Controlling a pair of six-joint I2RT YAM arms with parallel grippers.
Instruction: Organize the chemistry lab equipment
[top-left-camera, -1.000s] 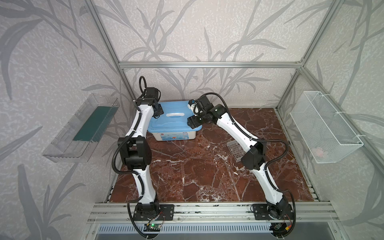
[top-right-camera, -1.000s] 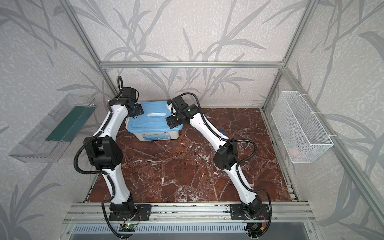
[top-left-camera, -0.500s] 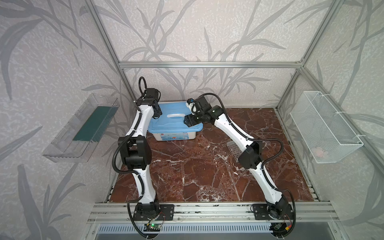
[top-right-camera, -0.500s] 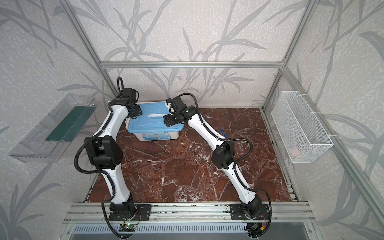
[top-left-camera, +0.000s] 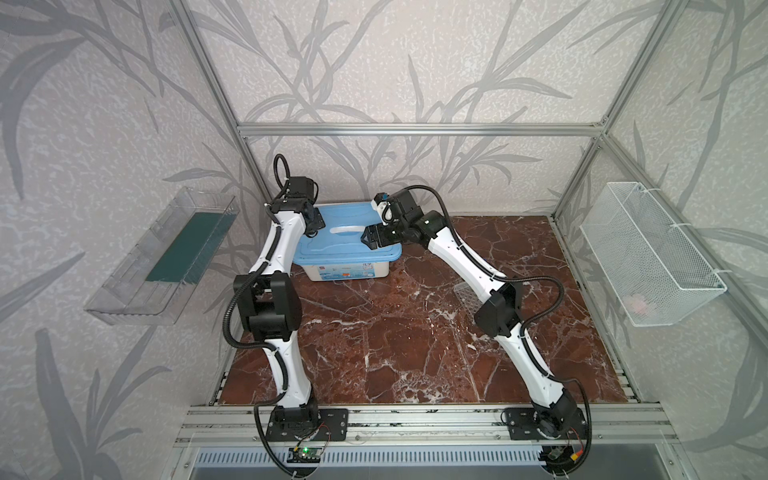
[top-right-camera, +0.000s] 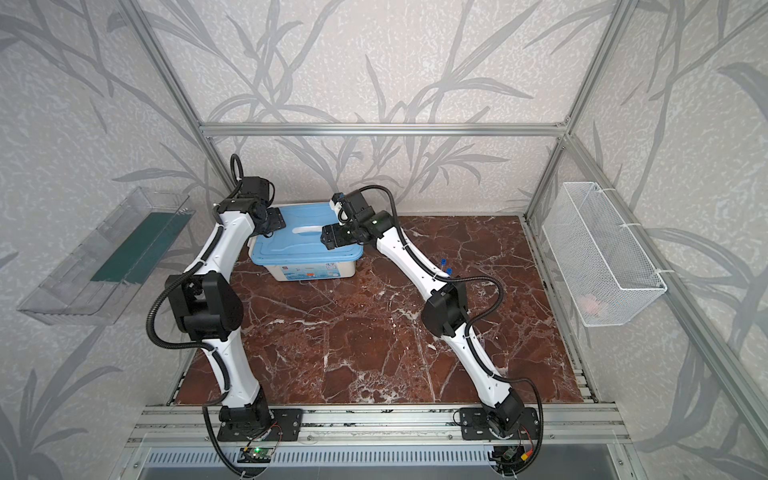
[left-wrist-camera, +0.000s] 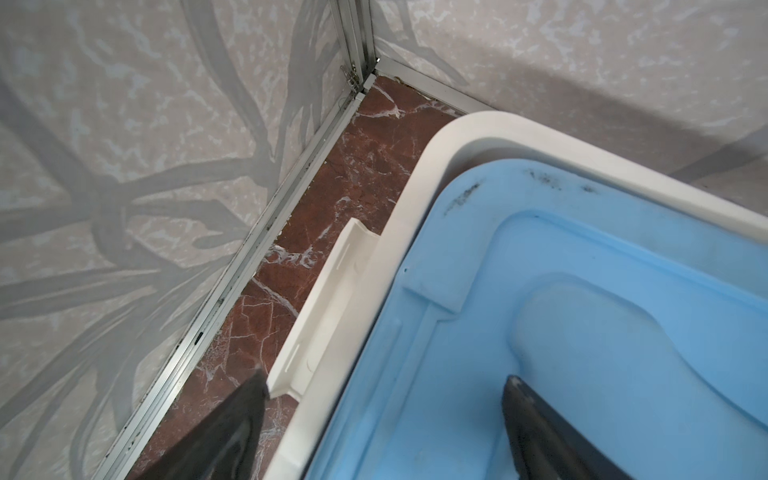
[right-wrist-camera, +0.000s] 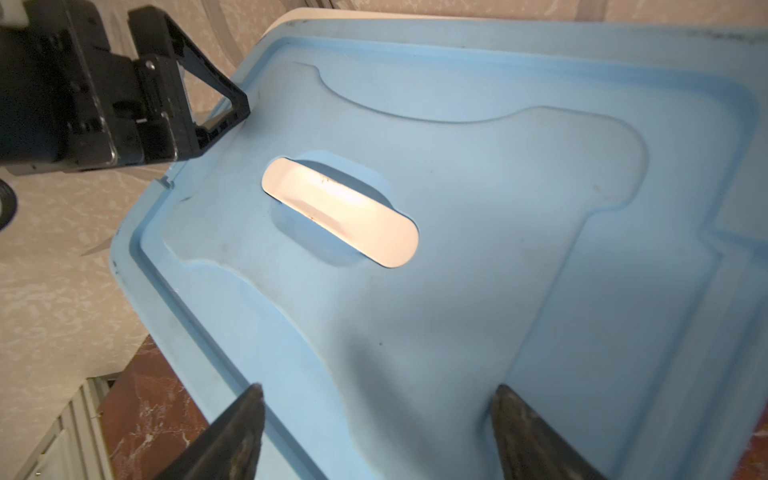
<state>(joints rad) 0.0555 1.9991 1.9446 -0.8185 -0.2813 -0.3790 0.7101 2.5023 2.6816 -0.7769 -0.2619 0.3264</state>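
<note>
Left gripper (left-wrist-camera: 386, 381) is hanging spread, straddling the white tub (left-wrist-camera: 419, 178) rim. Right gripper (right-wrist-camera: 379, 390) is hovering wide apart over the blue lid (right-wrist-camera: 478, 270). Clear rack (top-left-camera: 464, 293) is lying on the marble tabletop (top-left-camera: 395, 340), partly behind the right forearm, with blue tube caps (top-right-camera: 444, 262) showing near it.

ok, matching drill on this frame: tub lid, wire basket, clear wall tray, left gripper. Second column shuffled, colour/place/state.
Things
1. tub lid
2. wire basket
3. clear wall tray
4. left gripper

Descriptions
A. white mesh, mounted at right
B. open, astride the tub rim
C. blue
D. see-through, green liner, mounted at left

Pairs: 1-C, 2-A, 3-D, 4-B
</note>
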